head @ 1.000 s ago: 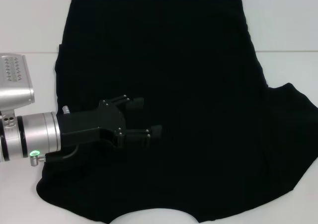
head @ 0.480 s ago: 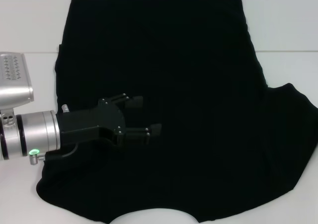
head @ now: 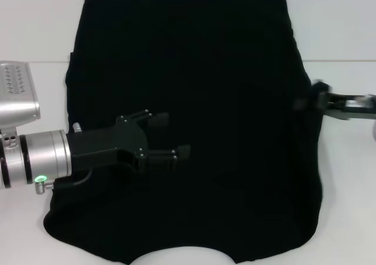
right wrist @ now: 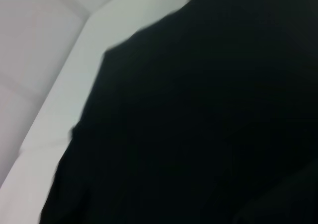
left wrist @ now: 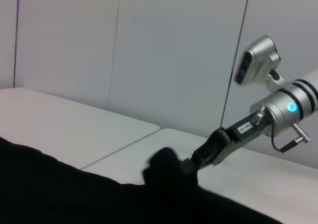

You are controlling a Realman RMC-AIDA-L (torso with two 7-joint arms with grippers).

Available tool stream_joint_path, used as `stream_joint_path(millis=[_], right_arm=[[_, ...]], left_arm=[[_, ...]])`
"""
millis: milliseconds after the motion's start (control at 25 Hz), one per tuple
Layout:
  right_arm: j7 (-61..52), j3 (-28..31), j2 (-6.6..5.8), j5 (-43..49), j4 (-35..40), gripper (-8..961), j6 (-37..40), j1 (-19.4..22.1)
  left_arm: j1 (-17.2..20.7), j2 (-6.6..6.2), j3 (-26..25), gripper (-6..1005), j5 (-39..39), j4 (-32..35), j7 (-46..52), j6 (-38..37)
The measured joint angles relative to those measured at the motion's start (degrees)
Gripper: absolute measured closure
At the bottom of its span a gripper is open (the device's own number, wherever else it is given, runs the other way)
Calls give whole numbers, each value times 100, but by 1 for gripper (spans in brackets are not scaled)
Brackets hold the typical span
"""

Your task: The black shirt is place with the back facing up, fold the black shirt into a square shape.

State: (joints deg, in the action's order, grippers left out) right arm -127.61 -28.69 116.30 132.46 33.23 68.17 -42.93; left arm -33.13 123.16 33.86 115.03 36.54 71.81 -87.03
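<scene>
1. The black shirt point(head: 194, 118) lies spread flat on the white table point(head: 346, 206), plain side up, filling most of the space in front of the robot, with one straight edge at the far side and a curved opening at the near edge.
2. The shirt's right side now runs down in a fairly straight line; the sleeve that stuck out over the table there half a second ago is no longer spread out.
3. The left gripper point(head: 170, 137) hovers over the left-hand part of the shirt, reaching in from the left on its silver arm point(head: 35, 159).
4. Its two black fingers point(head: 176, 154) stand apart with a clear gap between them and nothing in it; it holds no cloth.
5. A small green light point(head: 40, 180) glows on the underside of that arm's silver wrist.
6. The right gripper point(head: 311, 100) has come in from the right edge and sits at the shirt's right border, about halfway along the table's depth.
7. From the left wrist camera the right gripper point(left wrist: 166, 167) meets a raised dark bunch of cloth at the shirt's edge, but I cannot tell whether its fingers are closed on it.
8. The right wrist camera shows only black shirt point(right wrist: 198, 114) against the pale table point(right wrist: 64, 105).
</scene>
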Motion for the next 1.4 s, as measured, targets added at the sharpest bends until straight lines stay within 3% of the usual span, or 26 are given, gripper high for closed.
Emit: stream_joint_path(millis=[240,720,1080,1400], right_arm=[[-372,-977,71,10,-25,940,-3,-303],[-123,-992,65,-394,5,939,106,-175],[280,-990,-133,-1285,8,621,806,127],[1140,-987,-106,-2081,-47,290,1105,656]], left_arm=[[18,-3,-10,54,-5,-6,-1,24],[18,-12,-65,53,-8,-12,53,46],[38,-7,-141,54,-82,-5,262,66],[397,-166,-387,53,68,509,1392,-350]])
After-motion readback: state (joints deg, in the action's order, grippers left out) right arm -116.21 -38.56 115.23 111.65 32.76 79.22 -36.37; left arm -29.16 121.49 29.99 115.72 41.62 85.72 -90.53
